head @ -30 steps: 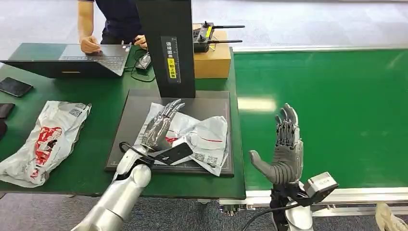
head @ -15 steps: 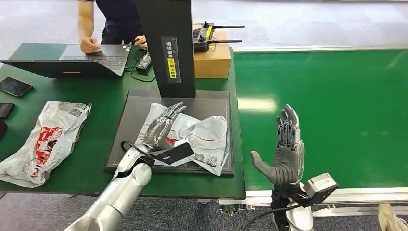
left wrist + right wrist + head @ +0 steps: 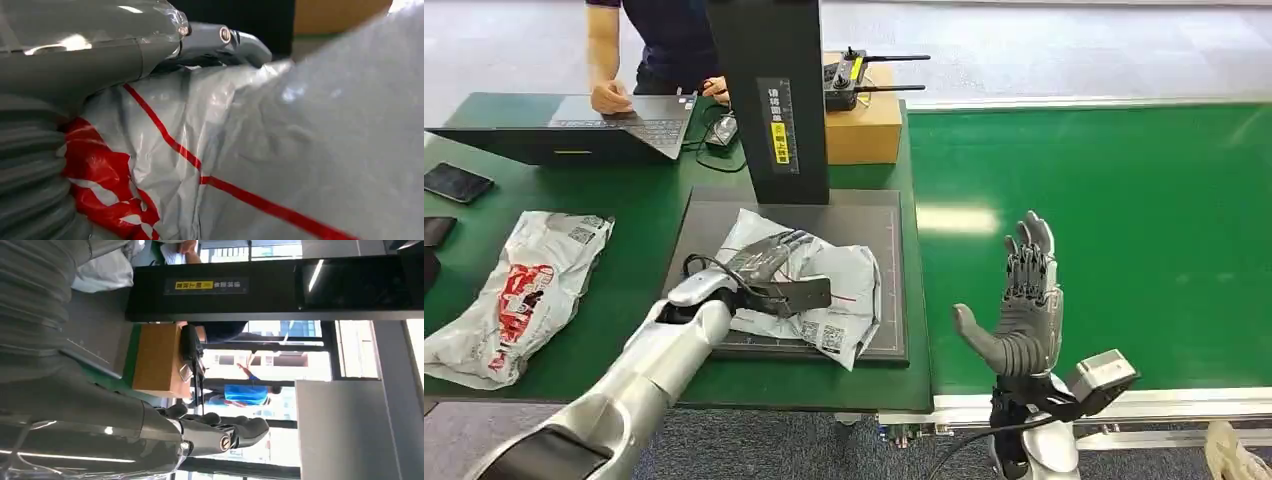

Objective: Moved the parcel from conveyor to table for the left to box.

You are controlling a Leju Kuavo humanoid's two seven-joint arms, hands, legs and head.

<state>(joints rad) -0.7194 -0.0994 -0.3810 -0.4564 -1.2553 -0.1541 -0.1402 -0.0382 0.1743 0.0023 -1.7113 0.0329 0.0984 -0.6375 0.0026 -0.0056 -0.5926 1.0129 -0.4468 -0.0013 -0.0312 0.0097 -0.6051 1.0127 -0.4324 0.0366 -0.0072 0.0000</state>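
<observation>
In the head view, the left hand (image 3: 766, 256) lies flat on the grey parcel (image 3: 824, 290), fingers extended across it; whether it grips, I cannot tell. The parcel rests on the dark mat (image 3: 879, 215), below the black column (image 3: 774, 90). The right hand (image 3: 1024, 310) stands upright over the conveyor (image 3: 1124, 220), fingers spread, holding nothing.

In the left wrist view, the parcel (image 3: 280, 150) sits directly beneath the fingers (image 3: 220, 42).

In the right wrist view, the fingers (image 3: 220, 432) extend straight, empty.

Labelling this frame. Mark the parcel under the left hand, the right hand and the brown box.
parcel (image 3: 849, 275): head view, bare grey plastic beside the fingers.
right hand (image 3: 1024, 320): head view, middle of the raised palm.
brown box (image 3: 864, 135): head view, its front face.
</observation>
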